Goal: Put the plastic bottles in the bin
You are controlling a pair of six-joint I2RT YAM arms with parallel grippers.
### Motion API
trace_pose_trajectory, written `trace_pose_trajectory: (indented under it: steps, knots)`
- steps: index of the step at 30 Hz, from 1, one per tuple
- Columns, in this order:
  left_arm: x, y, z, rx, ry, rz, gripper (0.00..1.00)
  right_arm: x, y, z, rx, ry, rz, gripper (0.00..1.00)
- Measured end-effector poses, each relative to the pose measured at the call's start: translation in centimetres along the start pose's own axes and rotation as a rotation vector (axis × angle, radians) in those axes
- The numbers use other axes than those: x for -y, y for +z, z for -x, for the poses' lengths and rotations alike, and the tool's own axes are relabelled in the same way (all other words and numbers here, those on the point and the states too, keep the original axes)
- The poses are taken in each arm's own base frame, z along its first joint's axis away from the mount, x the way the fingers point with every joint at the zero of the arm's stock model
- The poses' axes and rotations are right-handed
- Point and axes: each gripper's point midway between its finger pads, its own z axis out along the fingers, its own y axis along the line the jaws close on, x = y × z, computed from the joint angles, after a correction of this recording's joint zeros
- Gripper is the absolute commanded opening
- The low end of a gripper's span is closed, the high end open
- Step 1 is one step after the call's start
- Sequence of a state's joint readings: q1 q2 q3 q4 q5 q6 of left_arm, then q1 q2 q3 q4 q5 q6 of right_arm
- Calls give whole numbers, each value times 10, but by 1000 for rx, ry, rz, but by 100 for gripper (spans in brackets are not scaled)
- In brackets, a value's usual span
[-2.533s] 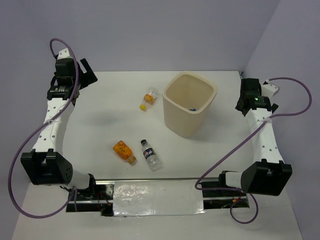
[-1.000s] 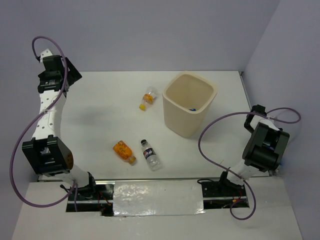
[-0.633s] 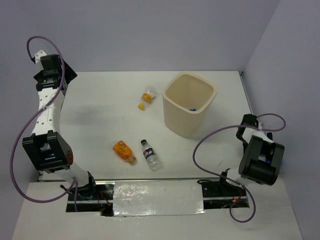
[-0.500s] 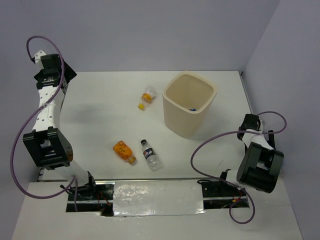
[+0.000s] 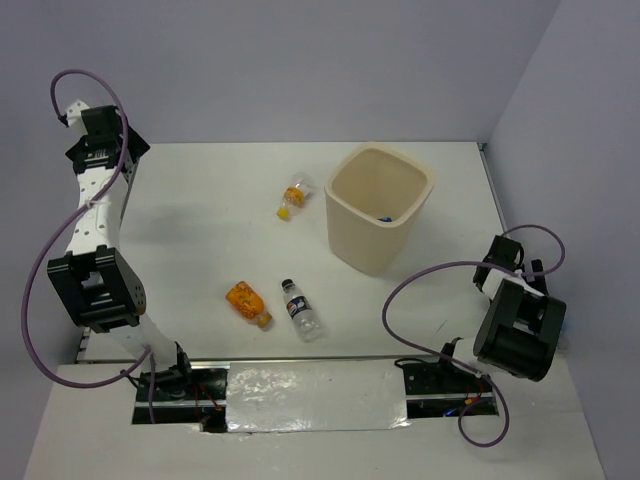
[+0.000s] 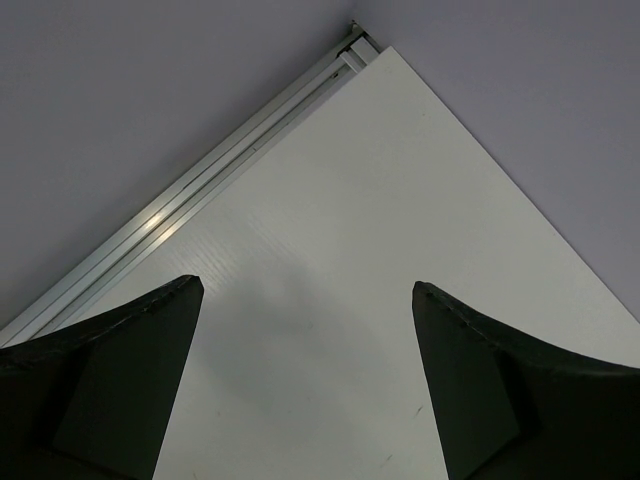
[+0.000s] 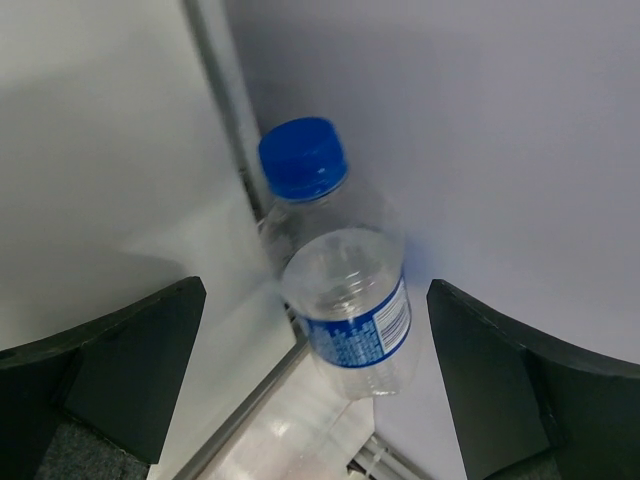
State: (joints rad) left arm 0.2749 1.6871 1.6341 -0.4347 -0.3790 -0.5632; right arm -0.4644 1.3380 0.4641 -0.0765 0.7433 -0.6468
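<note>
Three plastic bottles lie on the table. The orange-filled one (image 5: 246, 302) and the clear one with a dark cap and label (image 5: 301, 310) are at the front, and the clear one with a yellow-orange cap (image 5: 294, 196) is left of the cream bin (image 5: 345, 235). My left gripper (image 5: 108, 150) (image 6: 305, 285) is open and empty over the far left table corner. My right gripper (image 5: 503, 258) (image 7: 315, 285) is open at the right table edge. A clear bottle with a blue cap and label (image 7: 352, 300) lies beyond its fingers, untouched.
A small blue item (image 5: 385, 214) shows inside the bin. Grey walls stand close behind the table and along its right side. A metal rail (image 7: 225, 110) runs along the table edge by the blue-capped bottle. Purple cables loop off both arms.
The left gripper has drawn back to the far left corner. The right arm has folded back and down toward the near right edge. The three bottles and the bin have not moved.
</note>
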Motion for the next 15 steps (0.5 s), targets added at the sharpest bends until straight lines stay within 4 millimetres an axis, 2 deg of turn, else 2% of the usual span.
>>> trace_pose_trajectory:
  steps: [7,15]
  knots:
    - [-14,4,0,13,-17,56,99,6,12,2,1,26,-70,97]
    - [-44,11,-22,-22,-8,139,99,15,19,-13,-46,74,-166,92]
